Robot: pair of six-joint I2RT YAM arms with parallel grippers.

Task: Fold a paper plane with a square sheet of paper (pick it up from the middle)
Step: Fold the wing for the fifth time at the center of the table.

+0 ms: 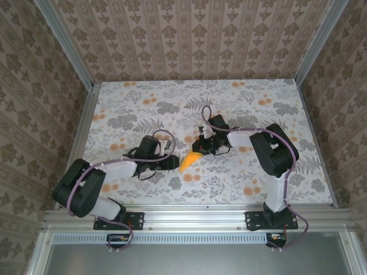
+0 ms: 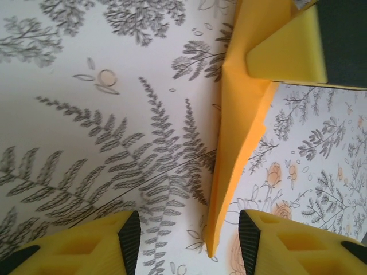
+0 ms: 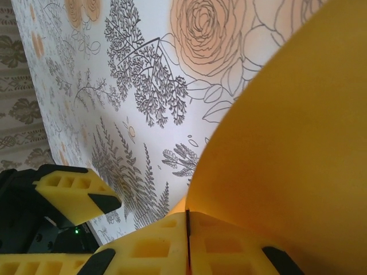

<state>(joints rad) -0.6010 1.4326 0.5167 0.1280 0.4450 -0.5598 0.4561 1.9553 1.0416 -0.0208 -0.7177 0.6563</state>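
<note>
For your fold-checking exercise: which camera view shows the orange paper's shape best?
Left wrist: the orange paper tapers to its point, layers visible. Top external shows the paper small; right wrist, a curved close-up sheet pinched in the right tool.

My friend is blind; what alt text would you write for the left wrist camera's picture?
A narrow, pointed fold of orange paper slants across a fern-printed table, its tip between the two yellow fingers of the left gripper, which stand apart without touching it. At top right, the right gripper clamps the paper's upper part.
</note>
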